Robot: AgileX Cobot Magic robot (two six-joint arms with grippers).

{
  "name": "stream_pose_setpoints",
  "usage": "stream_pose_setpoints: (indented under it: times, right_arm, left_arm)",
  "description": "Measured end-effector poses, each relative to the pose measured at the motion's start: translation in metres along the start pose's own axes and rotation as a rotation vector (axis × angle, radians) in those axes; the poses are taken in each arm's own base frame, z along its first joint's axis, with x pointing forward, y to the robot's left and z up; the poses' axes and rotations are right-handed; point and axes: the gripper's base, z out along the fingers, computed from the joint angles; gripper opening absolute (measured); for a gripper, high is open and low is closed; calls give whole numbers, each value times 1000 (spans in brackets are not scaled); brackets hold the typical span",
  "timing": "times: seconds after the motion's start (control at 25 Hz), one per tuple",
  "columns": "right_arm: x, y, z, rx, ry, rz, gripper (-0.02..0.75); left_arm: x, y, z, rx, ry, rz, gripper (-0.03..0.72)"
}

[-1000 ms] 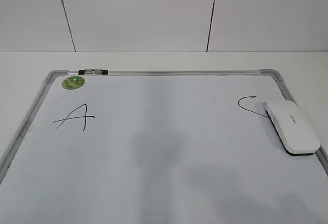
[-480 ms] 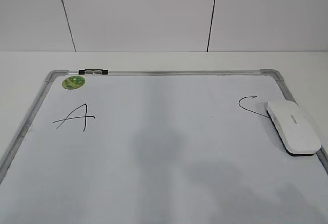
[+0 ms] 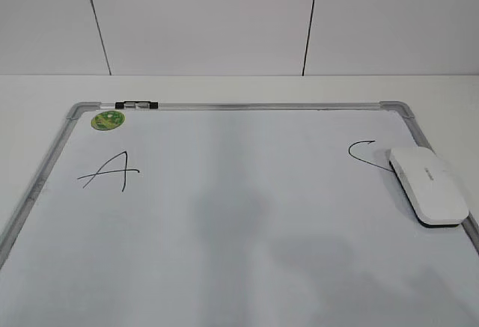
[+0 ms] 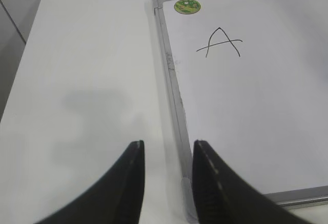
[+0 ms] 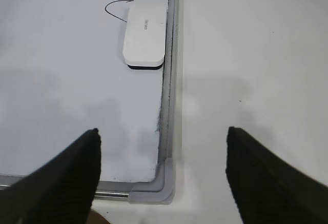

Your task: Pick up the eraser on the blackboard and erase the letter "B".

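Observation:
The white eraser (image 3: 428, 185) lies flat on the blackboard (image 3: 224, 106) against its right frame, covering part of a "C" (image 3: 363, 153). It also shows in the right wrist view (image 5: 145, 35). No letter "B" shows in any view; the middle of the board is blank. My left gripper (image 4: 169, 143) is open and empty, above the board's left frame (image 4: 174, 96) near the near corner. My right gripper (image 5: 163, 131) is wide open and empty above the board's near right corner (image 5: 165, 183), well short of the eraser. Neither gripper shows in the exterior view.
An "A" (image 3: 108, 171) is on the board's left side, below a round green sticker (image 3: 108, 120) and a black clip (image 3: 136, 105) on the top frame. White table (image 4: 92, 80) surrounds the board, with a white wall behind.

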Motion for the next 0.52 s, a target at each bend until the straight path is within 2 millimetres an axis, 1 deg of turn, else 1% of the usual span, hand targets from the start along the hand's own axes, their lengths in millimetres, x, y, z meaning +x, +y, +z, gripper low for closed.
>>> stream_pose_setpoints:
  times: [0.52]
  right_arm:
    - [0, 0, 0, 5, -3, -2, 585]
  left_arm:
    - [0, -2, 0, 17, -2, -8, 238]
